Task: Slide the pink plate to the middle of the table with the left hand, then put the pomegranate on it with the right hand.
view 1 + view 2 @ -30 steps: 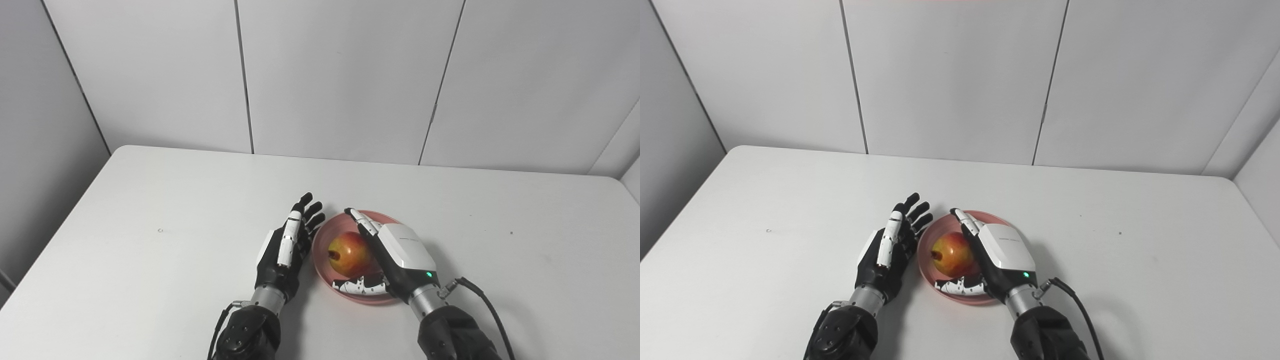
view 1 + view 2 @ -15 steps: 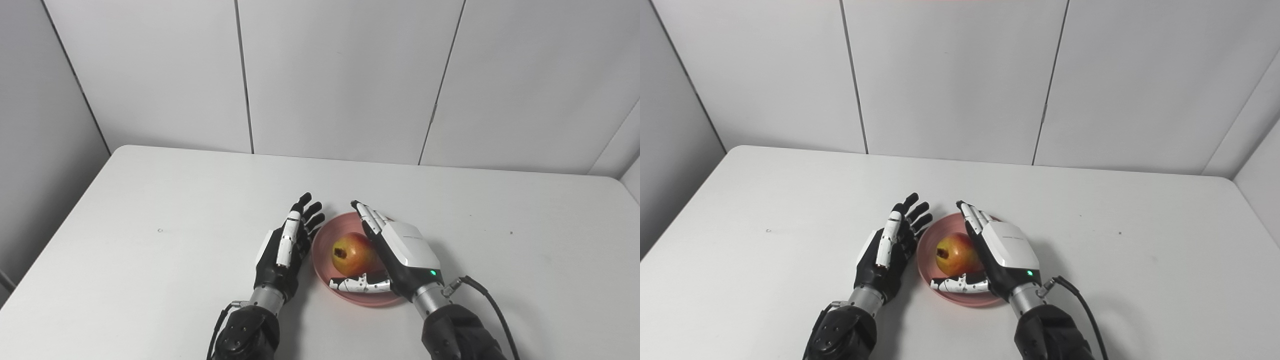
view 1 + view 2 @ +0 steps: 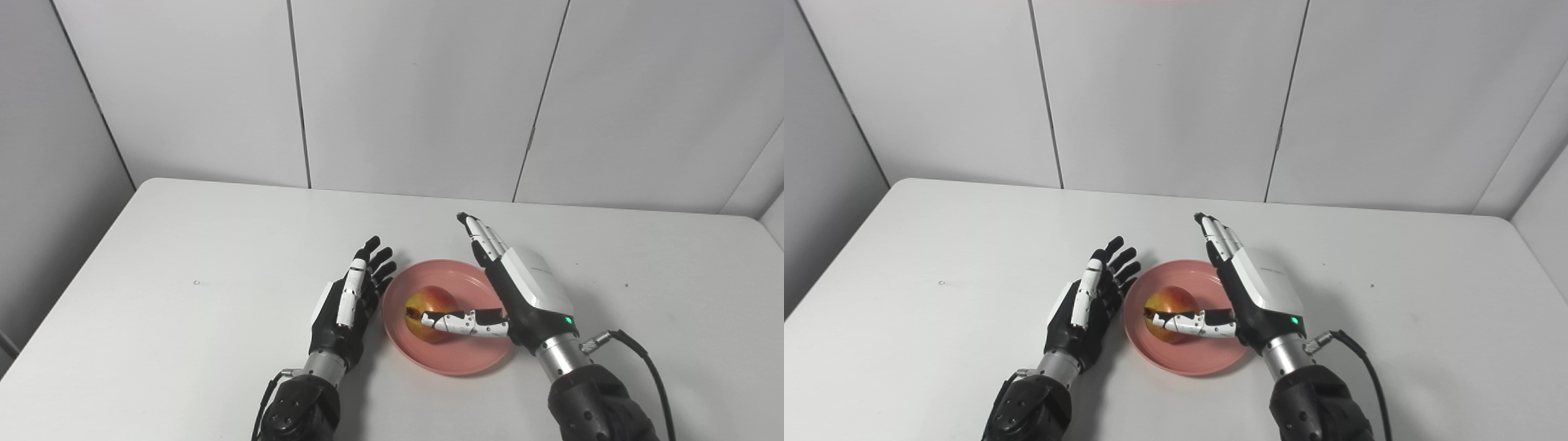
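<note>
Now the pomegranate (image 3: 430,304) lies on the pink plate (image 3: 456,358), a little left of the plate's centre, its red and yellow skin turned up toward the cameras. The plate sits flat on the white bench (image 3: 184,318), near its middle and about midway between the bench's sides. The right hand (image 3: 527,288) is raised over the plate's right rim, released and holding nothing: its fingers (image 3: 484,236) stretch straight toward the back wall (image 3: 416,92), while the thumb (image 3: 462,322) reaches sideways in front of the fruit. From these two views I cannot tell whether the thumb touches the fruit or merely passes above it. The left hand (image 3: 1084,309) rests just beside the plate's left edge, palm turned toward it, fingers spread and extended, empty too. A black cable (image 3: 1356,355) trails from the right wrist down out of view.
</note>
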You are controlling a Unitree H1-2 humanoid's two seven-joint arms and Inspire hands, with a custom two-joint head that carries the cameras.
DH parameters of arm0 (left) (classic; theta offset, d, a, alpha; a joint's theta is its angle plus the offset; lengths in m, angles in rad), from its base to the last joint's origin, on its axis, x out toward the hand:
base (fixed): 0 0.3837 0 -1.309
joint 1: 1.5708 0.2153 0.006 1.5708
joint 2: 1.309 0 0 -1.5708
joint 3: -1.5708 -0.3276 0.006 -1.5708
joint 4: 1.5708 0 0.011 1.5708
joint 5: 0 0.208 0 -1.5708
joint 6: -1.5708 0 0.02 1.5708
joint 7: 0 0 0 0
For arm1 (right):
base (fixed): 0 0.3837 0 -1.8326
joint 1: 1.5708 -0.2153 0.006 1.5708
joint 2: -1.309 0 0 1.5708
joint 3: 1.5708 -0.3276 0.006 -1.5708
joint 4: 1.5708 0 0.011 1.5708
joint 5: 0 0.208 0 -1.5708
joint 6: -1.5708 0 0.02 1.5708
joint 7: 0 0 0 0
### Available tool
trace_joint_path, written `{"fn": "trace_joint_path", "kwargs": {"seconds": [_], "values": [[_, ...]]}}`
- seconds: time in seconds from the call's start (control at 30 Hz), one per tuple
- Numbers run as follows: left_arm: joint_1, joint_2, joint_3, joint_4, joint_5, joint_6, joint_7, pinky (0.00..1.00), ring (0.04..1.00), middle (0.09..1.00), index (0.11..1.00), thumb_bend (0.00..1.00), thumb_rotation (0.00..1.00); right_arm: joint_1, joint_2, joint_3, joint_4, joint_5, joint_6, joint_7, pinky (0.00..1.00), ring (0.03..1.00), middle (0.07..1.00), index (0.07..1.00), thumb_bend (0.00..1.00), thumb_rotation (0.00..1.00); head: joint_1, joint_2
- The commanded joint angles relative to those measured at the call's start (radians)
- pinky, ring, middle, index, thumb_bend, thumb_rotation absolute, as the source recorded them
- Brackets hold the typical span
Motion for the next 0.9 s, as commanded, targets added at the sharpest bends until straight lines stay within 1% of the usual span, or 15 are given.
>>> {"fn": "trace_joint_path", "kwargs": {"seconds": [0.0, 0.03, 0.1, 0.2, 0.27, 0.3, 0.33, 0.37, 0.47, 0.5, 0.53, 0.63, 0.7, 0.77, 0.87], "values": [[0.01, 0.003, 0.005, 0.001, -0.01, 0.024, -0.002, 0.92, 0.925, 0.934, 0.939, 0.42, 1.0, -0.001, 0.016, -0.027, -0.051, 0.066, 0.006, -0.002, 0.84, 0.959, 1.0, 1.0, 1.0, 0.67, -0.001, -0.002], [0.01, 0.002, 0.006, 0.003, -0.009, 0.023, -0.001, 0.91, 0.921, 0.93, 0.935, 0.42, 1.0, 0.008, 0.022, -0.041, -0.062, 0.094, 0.001, -0.01, 0.85, 0.954, 0.999, 1.0, 1.0, 0.64, -0.001, -0.002], [0.01, 0.001, 0.007, 0.002, -0.01, 0.024, 0.001, 0.9, 0.911, 0.924, 0.926, 0.42, 1.0, 0.026, 0.034, -0.07, -0.077, 0.139, -0.018, -0.039, 0.87, 0.955, 0.997, 1.0, 1.0, 0.65, -0.002, -0.002], [0.009, 0.002, 0.005, 0.005, -0.007, 0.023, 0.0, 0.9, 0.911, 0.928, 0.927, 0.42, 1.0, 0.045, 0.057, -0.116, -0.054, 0.213, -0.073, -0.102, 0.88, 0.958, 0.992, 1.0, 1.0, 0.69, 0.0, -0.004], [0.008, 0.003, 0.005, 0.006, -0.005, 0.024, 0.0, 0.91, 0.915, 0.934, 0.933, 0.42, 1.0, 0.052, 0.065, -0.136, -0.035, 0.241, -0.105, -0.142, 0.87, 0.953, 0.984, 0.999, 1.0, 0.73, -0.005, -0.005], [0.008, 0.002, 0.006, 0.005, -0.004, 0.026, 0.002, 0.91, 0.915, 0.936, 0.933, 0.42, 1.0, 0.054, 0.067, -0.142, -0.026, 0.247, -0.117, -0.159, 0.86, 0.939, 0.967, 0.985, 1.0, 0.8, -0.005, -0.005], [0.008, 0.003, 0.007, 0.003, -0.004, 0.026, 0.003, 0.91, 0.915, 0.936, 0.933, 0.42, 1.0, 0.055, 0.067, -0.149, -0.017, 0.246, -0.126, -0.18, 0.86, 0.933, 0.962, 0.98, 0.98, 0.84, -0.006, -0.006], [0.007, 0.003, 0.007, 0.002, -0.002, 0.025, 0.004, 0.91, 0.917, 0.936, 0.933, 0.42, 1.0, 0.055, 0.067, -0.156, -0.008, 0.246, -0.134, -0.198, 0.86, 0.925, 0.958, 0.971, 0.93, 0.91, -0.006, -0.006], [0.007, 0.006, 0.005, -0.001, 0.005, 0.019, 0.004, 0.91, 0.917, 0.937, 0.932, 0.42, 1.0, 0.056, 0.066, -0.167, 0.004, 0.257, -0.143, -0.23, 0.86, 0.923, 0.957, 0.967, 0.89, 0.94, -0.009, -0.011], [0.007, 0.007, 0.004, -0.002, 0.008, 0.016, 0.004, 0.92, 0.922, 0.941, 0.935, 0.42, 1.0, 0.057, 0.066, -0.17, 0.006, 0.263, -0.142, -0.239, 0.86, 0.923, 0.954, 0.96, 0.87, 0.97, -0.009, -0.011], [0.008, 0.009, 0.003, -0.007, 0.016, 0.012, 0.008, 0.92, 0.924, 0.942, 0.936, 0.42, 1.0, 0.059, 0.076, -0.189, 0.017, 0.311, -0.147, -0.245, 0.86, 0.923, 0.953, 0.956, 0.86, 0.99, -0.012, -0.013], [0.009, 0.013, 0.001, -0.015, 0.026, 0.006, 0.013, 0.92, 0.924, 0.943, 0.932, 0.43, 1.0, 0.061, 0.093, -0.219, 0.038, 0.403, -0.159, -0.253, 0.89, 0.935, 0.959, 0.954, 0.83, 0.97, -0.013, -0.013], [0.01, 0.018, -0.003, -0.023, 0.034, -0.005, 0.012, 0.94, 0.935, 0.952, 0.941, 0.42, 1.0, 0.064, 0.105, -0.242, 0.057, 0.47, -0.165, -0.256, 0.88, 0.932, 0.956, 0.955, 0.79, 0.99, -0.015, -0.016], [0.012, 0.026, -0.006, -0.028, 0.041, -0.023, 0.005, 0.95, 0.947, 0.964, 0.953, 0.43, 1.0, 0.07, 0.109, -0.264, 0.071, 0.539, -0.15, -0.244, 0.89, 0.945, 0.968, 0.964, 0.8, 1.0, -0.015, -0.017], [0.013, 0.031, -0.005, -0.027, 0.042, -0.041, 0.001, 0.97, 0.958, 0.976, 0.968, 0.43, 1.0, 0.079, 0.111, -0.279, 0.082, 0.6, -0.14, -0.24, 0.93, 0.972, 0.99, 0.979, 0.83, 1.0, -0.017, -0.021]]}}
